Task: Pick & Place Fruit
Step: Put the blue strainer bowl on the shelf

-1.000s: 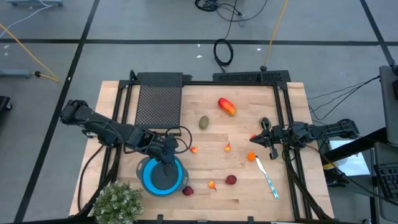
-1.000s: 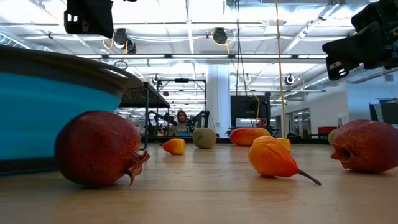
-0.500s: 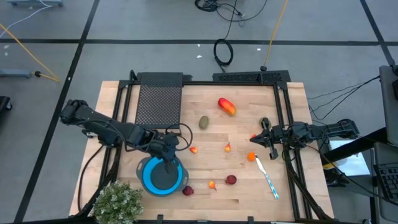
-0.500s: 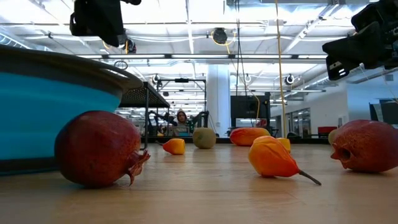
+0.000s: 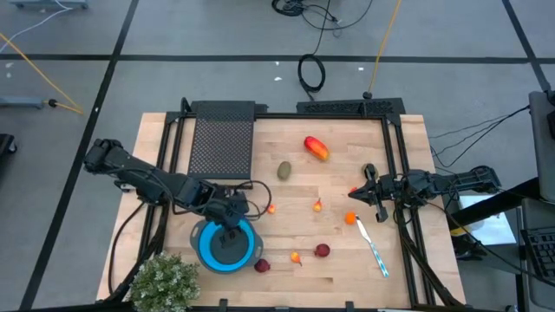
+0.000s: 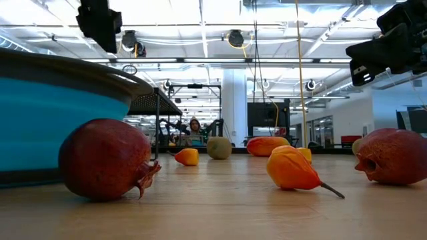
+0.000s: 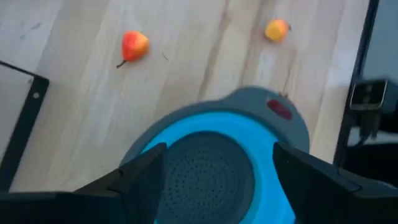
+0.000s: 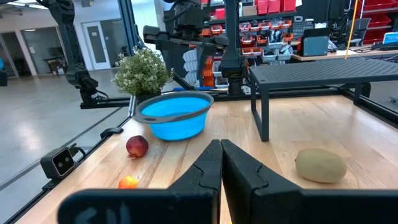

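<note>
So the left pincer (image 5: 232, 227) hangs right over the blue bowl (image 5: 206, 249) with its fingers (image 7: 140, 171) spread wide and nothing between them; I can't see any fruit inside the bowl from here. To do this step well I'd lift straight up clear of the rim before heading for the next piece, probably the little orange bit (image 5: 270, 208) just beside it. The right pincer (image 5: 355, 191) waits over the far side of the tabletop (image 5: 286, 192), fingers pressed together. The rest of the fruit is scattered: red-orange oblong (image 5: 316, 148), olive-brown oval (image 5: 284, 171), two dark red balls (image 5: 262, 265) and (image 5: 322, 250). Watch the bushy plant (image 5: 165, 282) by the bowl, the black rack (image 5: 221, 139) and the white-blue utensil (image 5: 374, 248).
</note>
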You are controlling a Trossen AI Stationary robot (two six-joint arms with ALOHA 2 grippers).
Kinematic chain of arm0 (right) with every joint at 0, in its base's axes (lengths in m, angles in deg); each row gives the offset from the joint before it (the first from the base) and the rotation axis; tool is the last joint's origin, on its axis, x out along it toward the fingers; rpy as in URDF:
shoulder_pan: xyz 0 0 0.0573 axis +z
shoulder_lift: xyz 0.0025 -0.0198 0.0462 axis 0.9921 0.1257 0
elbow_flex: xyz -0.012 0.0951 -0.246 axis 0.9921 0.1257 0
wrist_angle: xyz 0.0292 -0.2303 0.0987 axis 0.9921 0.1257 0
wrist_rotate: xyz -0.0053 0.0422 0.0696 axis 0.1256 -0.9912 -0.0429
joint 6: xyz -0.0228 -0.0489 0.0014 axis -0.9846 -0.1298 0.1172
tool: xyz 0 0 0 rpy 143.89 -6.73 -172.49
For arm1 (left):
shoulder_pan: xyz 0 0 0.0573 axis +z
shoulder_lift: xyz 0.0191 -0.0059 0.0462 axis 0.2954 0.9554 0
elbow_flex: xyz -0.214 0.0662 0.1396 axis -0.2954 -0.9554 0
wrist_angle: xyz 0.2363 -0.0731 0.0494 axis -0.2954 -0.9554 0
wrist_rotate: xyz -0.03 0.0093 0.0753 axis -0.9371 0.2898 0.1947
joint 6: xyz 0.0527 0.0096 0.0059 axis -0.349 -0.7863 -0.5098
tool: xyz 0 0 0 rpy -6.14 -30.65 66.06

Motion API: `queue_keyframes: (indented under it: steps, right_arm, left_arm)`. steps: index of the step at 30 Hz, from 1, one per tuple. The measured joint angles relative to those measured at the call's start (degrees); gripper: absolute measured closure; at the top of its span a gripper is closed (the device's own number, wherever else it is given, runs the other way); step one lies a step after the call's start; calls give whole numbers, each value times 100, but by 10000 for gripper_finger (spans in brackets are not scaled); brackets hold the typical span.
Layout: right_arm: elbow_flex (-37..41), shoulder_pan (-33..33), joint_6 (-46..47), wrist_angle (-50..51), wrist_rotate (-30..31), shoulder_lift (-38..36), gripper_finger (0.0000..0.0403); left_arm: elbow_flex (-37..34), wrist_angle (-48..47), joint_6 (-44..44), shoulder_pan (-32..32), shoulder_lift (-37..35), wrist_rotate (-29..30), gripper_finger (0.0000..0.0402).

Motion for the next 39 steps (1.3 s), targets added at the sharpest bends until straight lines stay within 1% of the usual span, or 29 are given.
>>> queue_keyframes:
  steps: [4, 9, 13, 16, 21, 26, 35, 39]
  right_arm:
    - [0, 0, 0, 0, 0, 2, 403]
    - [0, 0, 0, -2, 0, 2, 403]
    - [0, 0, 0, -2, 0, 1, 403]
    - [0, 0, 0, -2, 0, 1, 403]
    - [0, 0, 0, 0, 0, 2, 403]
    - [0, 0, 0, 4, 0, 2, 403]
    - [0, 0, -1, 1, 0, 2, 403]
    - [0, 0, 0, 2, 0, 0, 403]
  left_arm:
    - [0, -537, -162, -176, 0, 141, 99]
    - [-2, -1137, 277, -390, 0, 425, 100]
    - [-2, -1409, 622, -490, 0, 716, 100]
    - [-2, -1448, 672, -559, 8, 938, 104]
    - [-103, -1418, 479, -649, 44, 1016, 111]
    - [-502, -1379, 288, -649, 44, 1016, 112]
    - [-1184, -1301, 676, -583, 44, 1096, 112]
    - [-1411, -972, 630, -586, 44, 1084, 112]
